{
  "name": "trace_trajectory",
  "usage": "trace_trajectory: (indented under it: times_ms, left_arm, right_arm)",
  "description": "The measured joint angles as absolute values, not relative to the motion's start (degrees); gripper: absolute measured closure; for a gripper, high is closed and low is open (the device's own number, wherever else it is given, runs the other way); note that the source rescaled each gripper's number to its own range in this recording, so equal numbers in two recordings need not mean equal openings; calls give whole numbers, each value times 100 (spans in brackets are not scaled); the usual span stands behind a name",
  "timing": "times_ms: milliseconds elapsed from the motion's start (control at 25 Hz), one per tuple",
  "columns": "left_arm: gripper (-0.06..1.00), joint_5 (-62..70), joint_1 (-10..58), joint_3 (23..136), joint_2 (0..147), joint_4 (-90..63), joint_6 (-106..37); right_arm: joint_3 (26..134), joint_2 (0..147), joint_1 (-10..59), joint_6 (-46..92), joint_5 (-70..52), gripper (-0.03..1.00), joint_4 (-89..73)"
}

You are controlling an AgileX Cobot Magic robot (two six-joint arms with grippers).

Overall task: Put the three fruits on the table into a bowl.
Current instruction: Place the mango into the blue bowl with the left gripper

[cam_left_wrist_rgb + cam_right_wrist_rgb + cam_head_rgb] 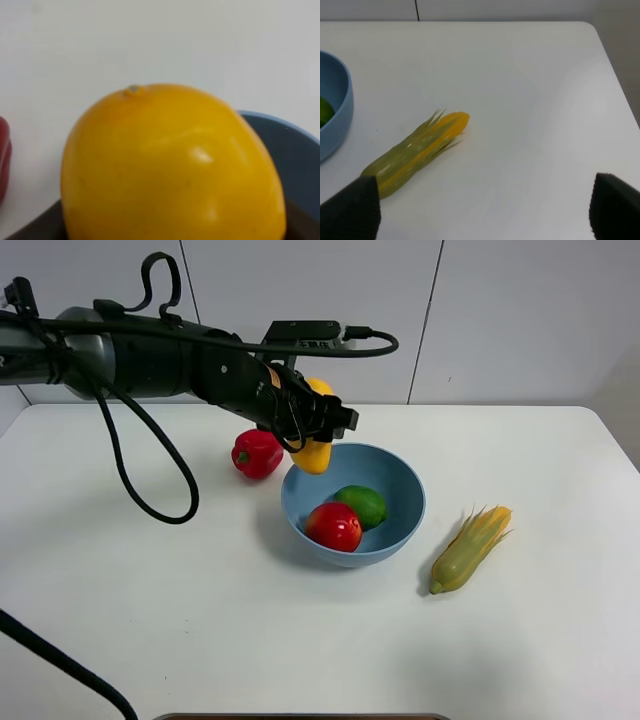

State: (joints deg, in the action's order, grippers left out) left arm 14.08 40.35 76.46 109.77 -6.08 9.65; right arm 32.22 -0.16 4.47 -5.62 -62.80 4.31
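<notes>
Exterior high view: the left gripper (312, 436) clamps an oblong yellow-orange mango (314, 453) above the rim of a glossy light-blue plastic bowl (400, 530). The right gripper's (485, 210) jaws stand apart, holding nothing

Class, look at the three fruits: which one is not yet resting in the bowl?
The yellow-orange mango, held in the left hand over the bowl's rim. The lime and red fruit lie inside.
</notes>
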Motion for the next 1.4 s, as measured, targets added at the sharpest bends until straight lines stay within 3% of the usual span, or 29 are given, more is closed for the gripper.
trace_trajectory:
  times_ms: [720, 800, 920, 1000, 1120, 1240, 1400]
  left_arm:
    - [93, 1241, 4312, 7646, 11439, -612, 965]
    - [81, 1232, 4320, 7646, 11455, -612, 965]
    - [53, 1200, 4320, 7646, 11489, -612, 965]
    - [29, 1193, 4320, 7646, 11497, -600, 959]
    - [4, 1193, 4320, 7646, 11491, -594, 855]
    - [-3, 1314, 4320, 7641, 11347, -593, 744]
    - [-4, 1721, 4320, 7641, 10978, -530, 703]
  right_arm:
    - [3222, -16, 447, -562, -6280, 38, 431]
    - [3222, -16, 447, -562, -6280, 38, 431]
    - [3222, -16, 447, -562, -6280, 38, 431]
    - [3222, -16, 447, -562, -6280, 38, 431]
    - [3222, -16, 447, -562, -6280, 38, 431]
    - [3222, -16, 447, -562, -6280, 38, 431]
    - [3222, -16, 447, -562, -6280, 38, 431]
